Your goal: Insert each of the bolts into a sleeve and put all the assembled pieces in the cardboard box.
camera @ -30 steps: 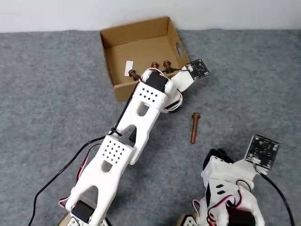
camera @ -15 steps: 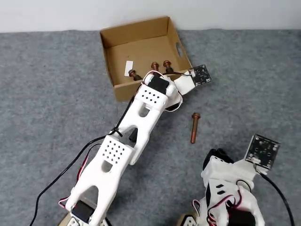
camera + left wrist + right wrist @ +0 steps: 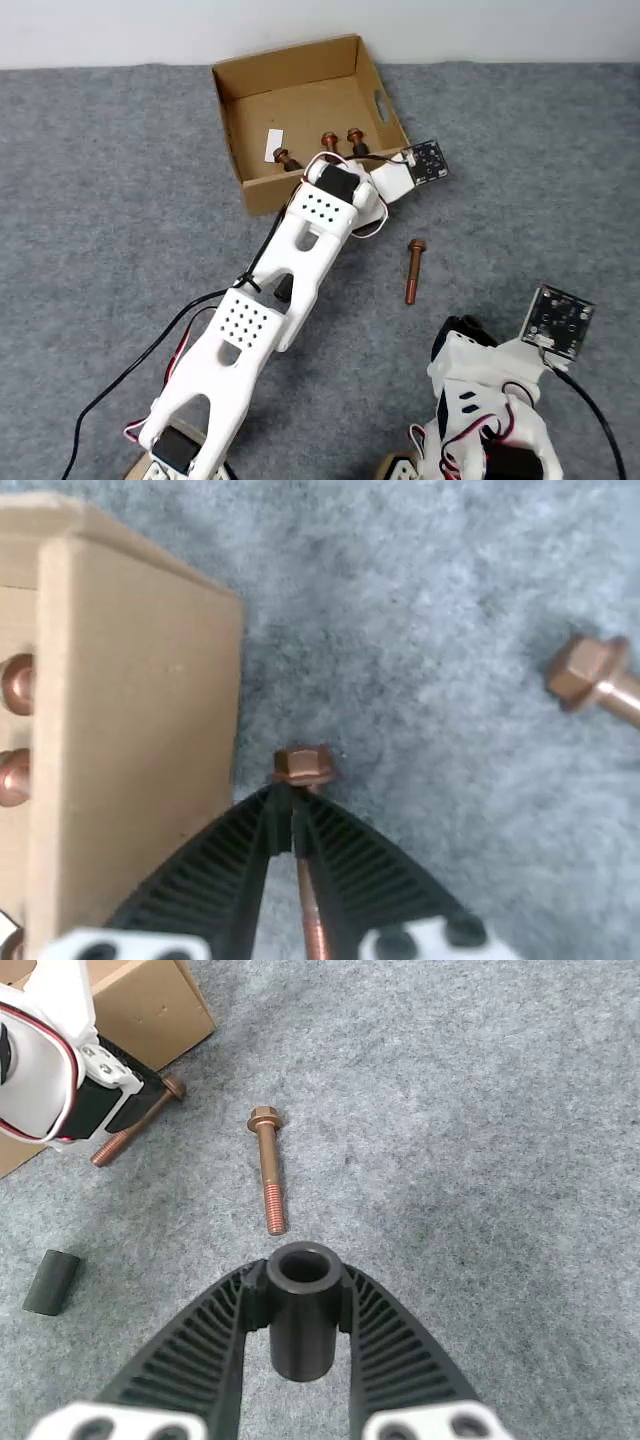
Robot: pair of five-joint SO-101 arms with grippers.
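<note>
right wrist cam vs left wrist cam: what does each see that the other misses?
Right wrist: the held sleeve in the right claw, plus a loose sleeve. Left wrist: bolt heads inside the box. Both: the box, the left claw shut empty over a loose bolt, and the other loose bolt.

floor: grey carpet [image 3: 100, 250]; nubby weave | back: white wall [image 3: 120, 30] along far edge | white paper slip [image 3: 273, 146]; flat
</note>
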